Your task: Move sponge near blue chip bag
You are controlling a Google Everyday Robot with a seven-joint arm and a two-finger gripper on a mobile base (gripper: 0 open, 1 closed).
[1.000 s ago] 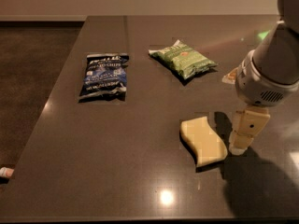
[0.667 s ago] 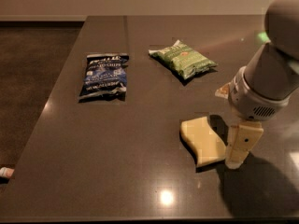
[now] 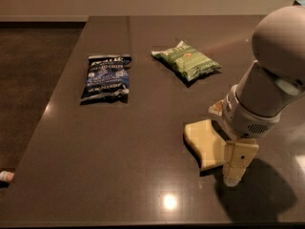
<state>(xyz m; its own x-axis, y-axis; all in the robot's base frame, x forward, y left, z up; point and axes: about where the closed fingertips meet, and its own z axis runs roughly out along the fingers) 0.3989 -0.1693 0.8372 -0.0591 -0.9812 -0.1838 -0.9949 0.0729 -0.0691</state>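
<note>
The pale yellow sponge lies flat on the dark table, right of centre near the front. The blue chip bag lies flat at the left of the table, well apart from the sponge. My gripper hangs down at the sponge's right front edge, its tan finger close against the sponge's side and low over the table. The gripper's tan finger hides the sponge's right end.
A green chip bag lies at the back centre-right, behind the sponge. The table's left edge drops to a dark floor, where a small pale object lies. The table's front edge runs close below the gripper.
The arm has swung forward and down, so the gripper has moved from the sponge's right side toward its front right corner. The sponge and both bags have not moved.
</note>
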